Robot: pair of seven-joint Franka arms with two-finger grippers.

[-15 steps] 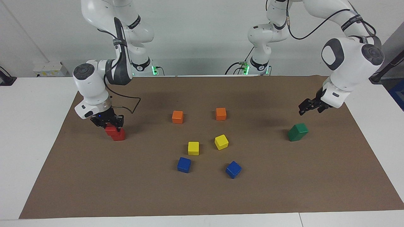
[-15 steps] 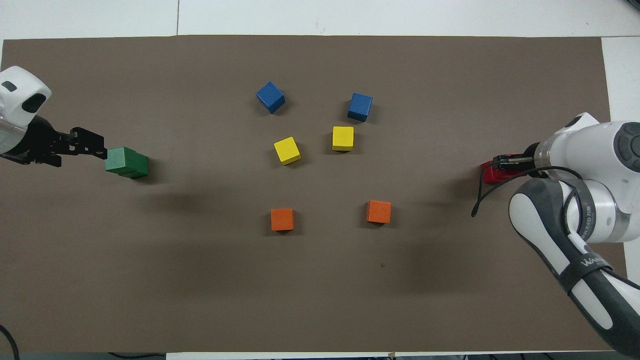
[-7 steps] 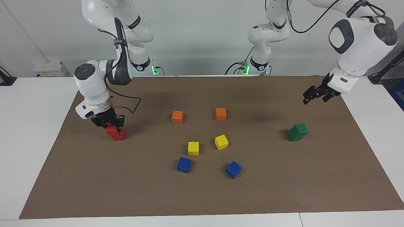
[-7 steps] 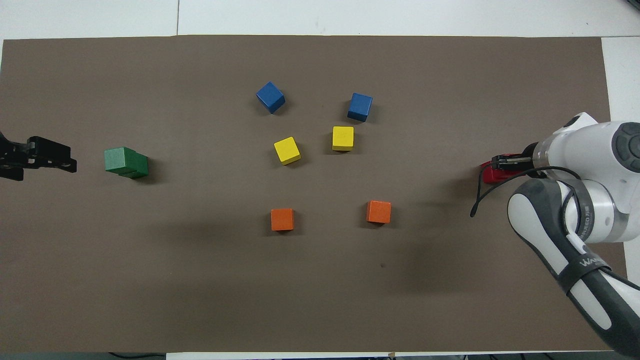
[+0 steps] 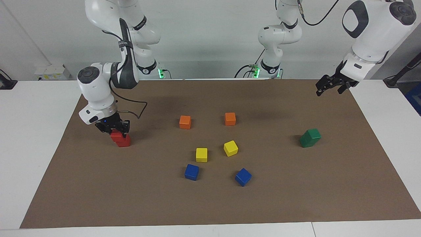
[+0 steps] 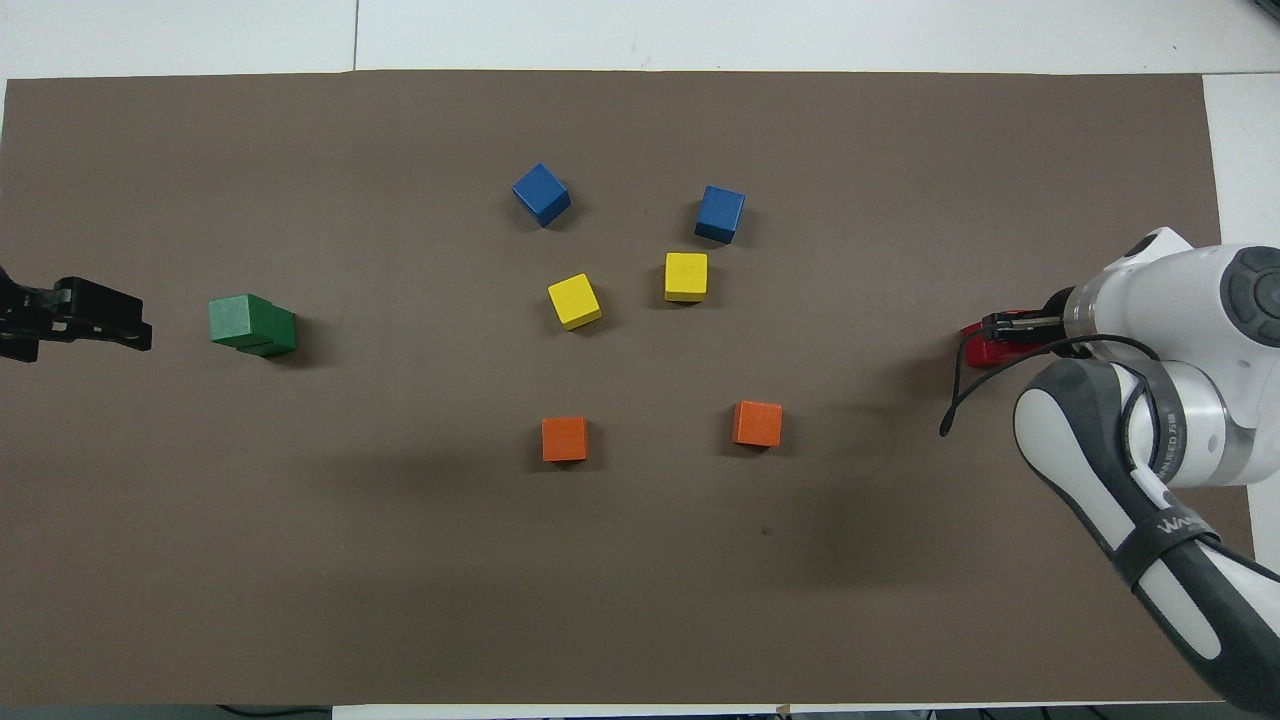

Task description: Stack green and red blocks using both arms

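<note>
Green blocks (image 5: 309,137): stacked, tilted, right of frame, clear mat around.
Left gripper (image 5: 324,89): apart, raised upper right.
Right gripper (image 5: 113,127): clamped on top red block (image 5: 116,135).

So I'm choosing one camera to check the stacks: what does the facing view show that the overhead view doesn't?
Only the facing view shows both red blocks as a stack, the right claw shut on the upper one, plus the arm bases and the left claw raised off the mat.
Only the overhead view shows the upper green block sitting offset on the lower one.
Both show the orange, yellow and blue cubes between the stacks.
</note>
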